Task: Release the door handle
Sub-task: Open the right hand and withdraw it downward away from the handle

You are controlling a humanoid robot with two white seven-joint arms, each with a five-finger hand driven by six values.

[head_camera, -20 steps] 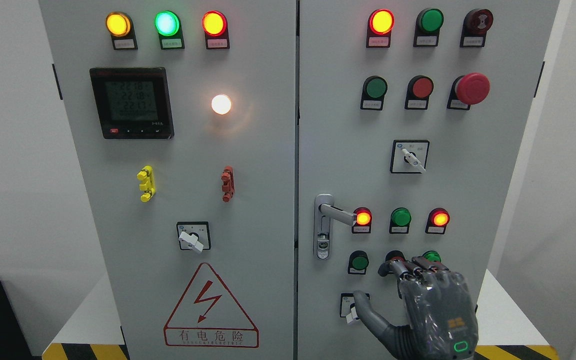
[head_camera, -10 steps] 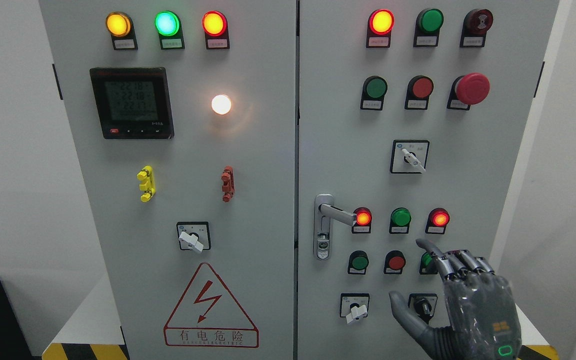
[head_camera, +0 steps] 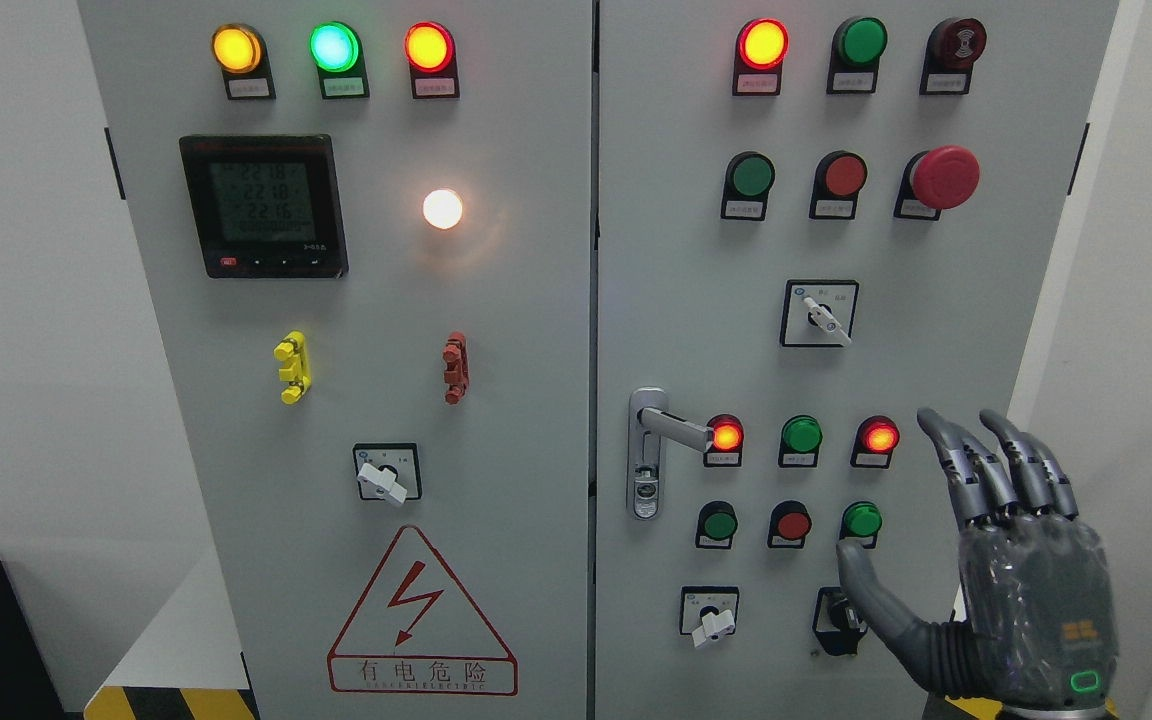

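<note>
Left of the spread fingers [head_camera: 996,460], a grey cabinet [head_camera: 536,330] with two doors is seen filling most of the view. The right hand [head_camera: 1021,580] is held up at the lower right, its arm entering from the bottom right corner; the four fingers are extended upward and apart, the thumb is stretched out to the left, and nothing is grasped. The handle [head_camera: 671,428] is found on the right door, well to the left of the fingers and roughly level with their tips, untouched, its lever pointing right from a vertical plate. Between handle and fingers a row of three lamps [head_camera: 802,436] is set, red, green and red, with the nearest red one just left of the fingertips. Lower down, a row of buttons [head_camera: 791,524] is seen left of the knuckles, and a black switch [head_camera: 841,618] is partly hidden behind the thumb. Far to the upper left of the fingers a meter [head_camera: 264,205] is mounted on the left door. Above the fingers a red mushroom button [head_camera: 944,177] is placed.
</note>
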